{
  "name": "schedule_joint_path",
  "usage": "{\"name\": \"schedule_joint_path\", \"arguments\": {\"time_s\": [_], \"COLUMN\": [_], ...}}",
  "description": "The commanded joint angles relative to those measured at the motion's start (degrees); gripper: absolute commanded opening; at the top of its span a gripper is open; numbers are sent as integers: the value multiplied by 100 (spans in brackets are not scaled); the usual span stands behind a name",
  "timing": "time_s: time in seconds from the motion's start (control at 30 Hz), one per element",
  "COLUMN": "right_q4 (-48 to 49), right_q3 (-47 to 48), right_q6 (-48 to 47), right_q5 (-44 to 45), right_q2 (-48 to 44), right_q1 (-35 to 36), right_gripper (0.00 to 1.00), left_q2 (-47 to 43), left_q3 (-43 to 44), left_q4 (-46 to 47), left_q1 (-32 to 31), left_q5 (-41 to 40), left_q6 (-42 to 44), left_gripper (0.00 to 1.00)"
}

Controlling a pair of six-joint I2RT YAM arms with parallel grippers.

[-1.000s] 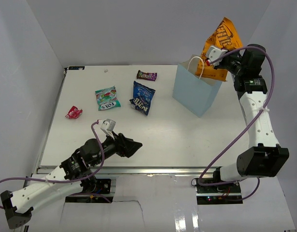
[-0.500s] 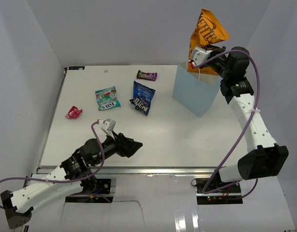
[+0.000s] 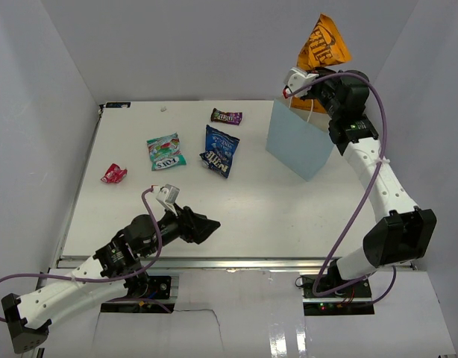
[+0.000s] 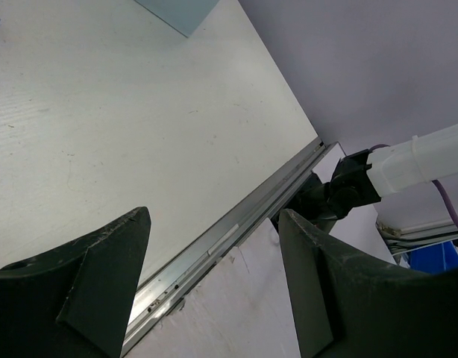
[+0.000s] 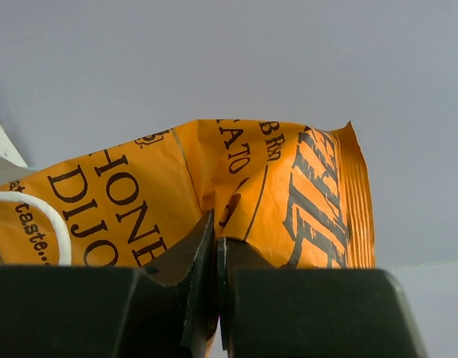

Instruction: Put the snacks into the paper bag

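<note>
My right gripper is shut on the middle of the orange chip bag, which stands up in the air above the back rim of the light blue paper bag. In the right wrist view the fingers pinch the orange chip bag at the gripper, with a white rope handle at the left. A teal-white bag, a dark blue bag, a purple candy pack and a red-pink wrapper lie on the table. My left gripper hovers open and empty near the front edge.
The white table is walled in by white panels at the left, back and right. In the left wrist view the left gripper looks over the metal front rail, with a corner of the paper bag far off.
My right arm has swung the orange chip bag up and to the left, from beside the paper bag's right rim to above its back rim. The left arm has not moved.
</note>
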Motion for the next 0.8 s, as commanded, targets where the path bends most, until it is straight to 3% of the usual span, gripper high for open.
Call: {"name": "schedule_joint_path", "arguments": {"time_s": [0.0, 0.13, 0.4, 0.77], "right_q4": [551, 859, 885, 288], "right_q3": [233, -241, -1067, -1077], "right_q6": [-376, -728, -904, 176], "right_q5": [482, 614, 61, -133], "right_q2": [-24, -68, -393, -429], "right_q1": [6, 14, 14, -12], "right_gripper": [8, 8, 14, 27], "left_q2": [-19, 8, 60, 43], "left_q3": [-90, -90, -99, -116], "left_q4": [172, 190, 234, 243], "left_q1": [0, 0, 0, 0], "left_q5": [91, 100, 126, 144], "left_q6": [50, 50, 50, 50], "left_gripper": [80, 80, 80, 80]}}
